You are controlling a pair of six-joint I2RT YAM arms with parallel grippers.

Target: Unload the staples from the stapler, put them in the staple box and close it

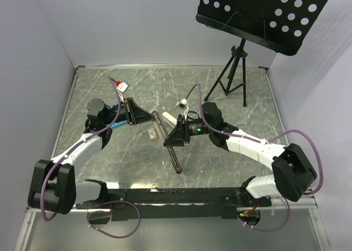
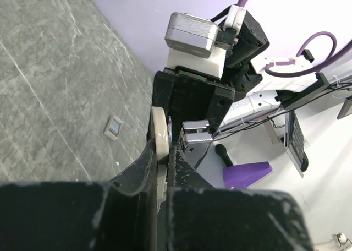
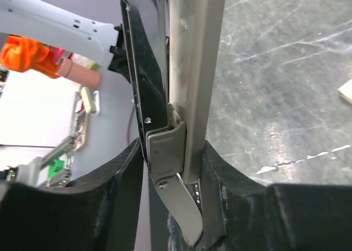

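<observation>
The stapler (image 1: pixel 159 124) is a slim white bar held off the table mid-scene, with a longer dark part (image 1: pixel 176 160) running down toward the near edge. My left gripper (image 1: pixel 147 118) is shut on its upper white end. In the left wrist view the rounded white tip (image 2: pixel 160 131) sticks out between the shut jaws of the left gripper (image 2: pixel 165 152). My right gripper (image 1: pixel 173 138) is closing on the stapler's middle. In the right wrist view the right gripper (image 3: pixel 176 146) is closing around a beige bar (image 3: pixel 192 69) with a grey hinged piece (image 3: pixel 168 152) and a black strip beside it. No staples show.
A tiny white-and-brown block (image 1: pixel 152 133) lies on the marble table just left of the stapler. A small grey square (image 1: pixel 215 160) lies to the right, perhaps the square in the left wrist view (image 2: pixel 114 127). A black music stand (image 1: pixel 236 69) stands back right.
</observation>
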